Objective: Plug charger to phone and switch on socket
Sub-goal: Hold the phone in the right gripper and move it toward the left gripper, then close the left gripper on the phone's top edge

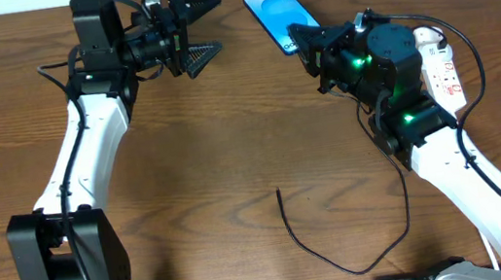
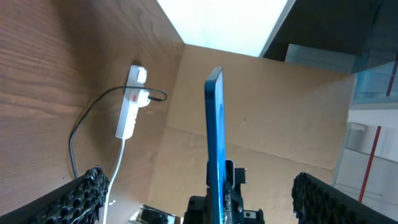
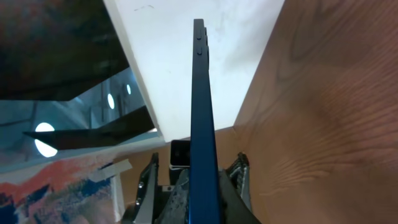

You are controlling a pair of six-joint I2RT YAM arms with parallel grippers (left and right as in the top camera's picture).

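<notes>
The phone (image 1: 274, 11), its blue screen lit, is held off the table at the back centre, with my right gripper (image 1: 309, 45) shut on its lower end. In the right wrist view the phone (image 3: 201, 106) stands edge-on between the shut pads of that gripper (image 3: 204, 186). My left gripper (image 1: 206, 30) hovers open to the left of the phone, pointing at it, with nothing between its fingers. Its wrist view shows the phone (image 2: 214, 137) edge-on ahead of the gripper (image 2: 199, 193). The charger (image 1: 347, 264) lies looped on the table, with its plug tip (image 1: 279, 193) free. The white socket (image 1: 443, 69) lies at the right.
The right arm's body (image 1: 401, 89) covers part of the socket and the charger's far end. In the left wrist view the socket (image 2: 129, 106) lies on the wood with the black cable (image 2: 79, 124) running from it. A white wall borders the table's back edge.
</notes>
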